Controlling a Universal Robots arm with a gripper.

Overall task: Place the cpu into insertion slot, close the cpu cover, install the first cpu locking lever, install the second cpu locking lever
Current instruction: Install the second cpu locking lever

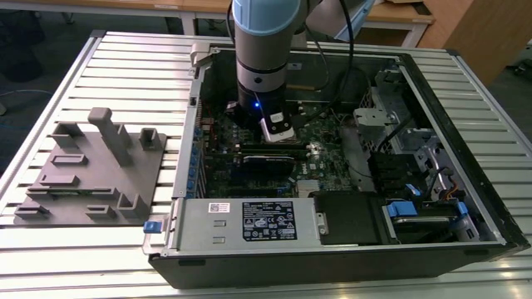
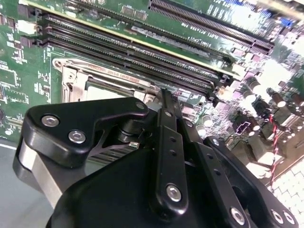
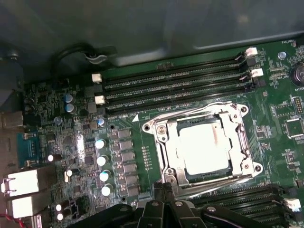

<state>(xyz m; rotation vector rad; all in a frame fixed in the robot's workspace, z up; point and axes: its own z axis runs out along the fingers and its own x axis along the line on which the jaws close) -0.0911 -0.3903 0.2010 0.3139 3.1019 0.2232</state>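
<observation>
In the first wrist view the cpu [image 3: 206,145], a pale silver square, lies in the insertion slot [image 3: 249,142] on the green motherboard. The silver cpu cover [image 3: 164,140] lies flat around it as a frame. A thin metal lever rod [image 3: 218,179] runs along the socket edge nearest the gripper. My gripper [image 3: 164,187] is shut, with its black fingertips together just beside that edge of the socket and nothing visibly between them. The second wrist view shows the same fingertips [image 2: 167,102] over the cover's rim [image 2: 114,78]. In the exterior view the gripper [image 1: 278,134] reaches down inside the open computer case.
Long black memory slots [image 3: 175,88] run along the socket's far side, and more [image 3: 247,199] lie beside the gripper. Capacitors [image 3: 100,159] stand nearby. The power supply [image 1: 249,221] and drive bays [image 1: 415,212] fill the case front. A grey fixture plate [image 1: 83,168] sits on the exterior view's left.
</observation>
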